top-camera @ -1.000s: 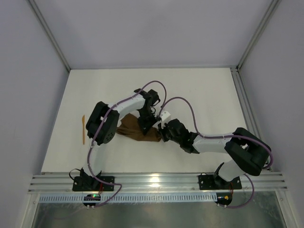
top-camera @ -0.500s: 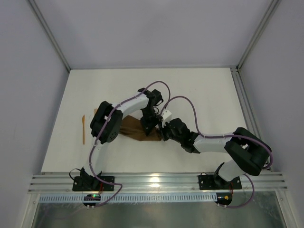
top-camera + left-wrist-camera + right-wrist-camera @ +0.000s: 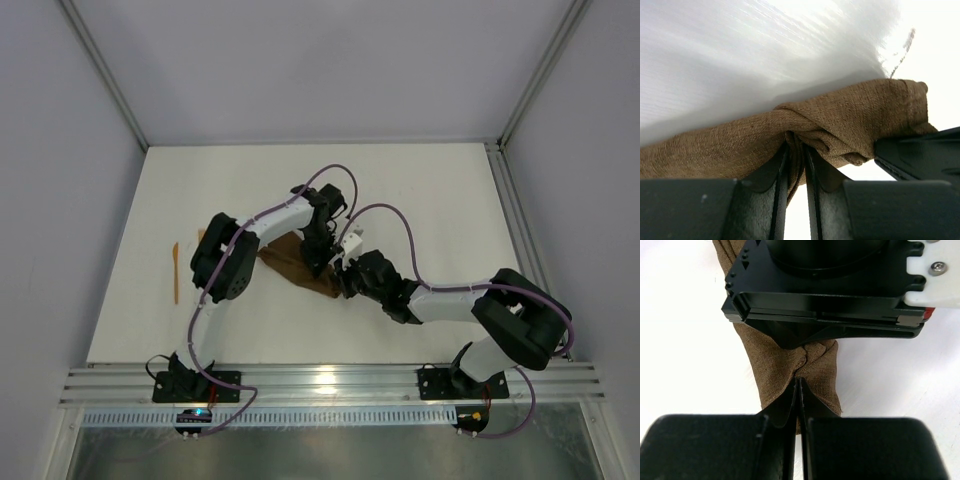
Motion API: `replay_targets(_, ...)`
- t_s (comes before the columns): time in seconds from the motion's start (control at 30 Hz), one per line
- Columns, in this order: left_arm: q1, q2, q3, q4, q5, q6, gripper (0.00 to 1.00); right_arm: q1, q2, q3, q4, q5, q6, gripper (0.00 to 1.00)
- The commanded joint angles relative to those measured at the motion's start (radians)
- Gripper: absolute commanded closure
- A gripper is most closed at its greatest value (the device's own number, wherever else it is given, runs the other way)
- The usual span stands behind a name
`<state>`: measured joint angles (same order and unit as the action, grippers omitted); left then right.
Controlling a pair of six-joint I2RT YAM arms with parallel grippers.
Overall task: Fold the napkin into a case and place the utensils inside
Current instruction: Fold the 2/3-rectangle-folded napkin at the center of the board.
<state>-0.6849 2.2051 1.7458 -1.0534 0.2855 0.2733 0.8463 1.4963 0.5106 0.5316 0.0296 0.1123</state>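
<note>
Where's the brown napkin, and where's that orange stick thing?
napkin [image 3: 772, 367]: right wrist view, on the flat cloth left of the pinched bunch.
orange utensil [image 3: 176, 272]: top view, on the middle of its thin length.

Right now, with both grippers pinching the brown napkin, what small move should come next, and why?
Probably the left gripper should close tighter and hold, while the right gripper opens and backs off. The napkin is bunched where both pinch it, and the utensil lies apart on the left.
</note>
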Motion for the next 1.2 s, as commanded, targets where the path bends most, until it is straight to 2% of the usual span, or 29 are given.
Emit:
replay_targets(0.0, -0.007, -0.038, -0.017, 0.101, -0.003, -0.045, 0.80, -0.001, -0.015, -0.006, 0.077, -0.014, 0.021, 0.97)
replay_targets(0.17, -0.008, -0.022, -0.045, 0.134, 0.042, -0.074, 0.77, -0.001, -0.008, -0.006, 0.082, -0.014, 0.032, 0.97)
replay_targets(0.3, -0.008, -0.099, -0.097, 0.188, 0.037, -0.092, 0.75, -0.016, -0.024, -0.027, 0.074, 0.009, 0.061, 0.97)
replay_targets(0.37, -0.013, -0.113, -0.106, 0.197, -0.020, -0.083, 0.81, -0.026, -0.031, -0.032, 0.058, 0.021, 0.075, 0.97)
replay_targets(0.4, -0.016, -0.105, -0.103, 0.187, -0.037, -0.071, 0.90, -0.035, -0.034, -0.032, 0.051, 0.026, 0.078, 0.97)
replay_targets(0.47, -0.033, -0.082, -0.088, 0.146, -0.034, -0.034, 0.94, -0.042, -0.034, -0.032, 0.051, 0.023, 0.084, 0.97)
replay_targets(0.73, -0.059, -0.002, -0.097, 0.119, -0.008, -0.006, 0.95, -0.061, -0.077, -0.032, 0.050, 0.029, 0.087, 0.97)
replay_targets(1.03, -0.061, 0.007, -0.077, 0.110, 0.037, -0.009, 0.94, -0.059, -0.090, -0.043, 0.071, -0.011, 0.067, 0.97)
replay_targets(1.07, -0.061, -0.001, -0.078, 0.119, 0.037, -0.019, 0.94, -0.061, -0.087, -0.044, 0.065, -0.008, 0.073, 0.96)
replay_targets(1.17, -0.062, -0.019, -0.083, 0.153, 0.038, -0.055, 0.94, -0.059, -0.080, -0.078, 0.082, 0.015, 0.122, 0.70)
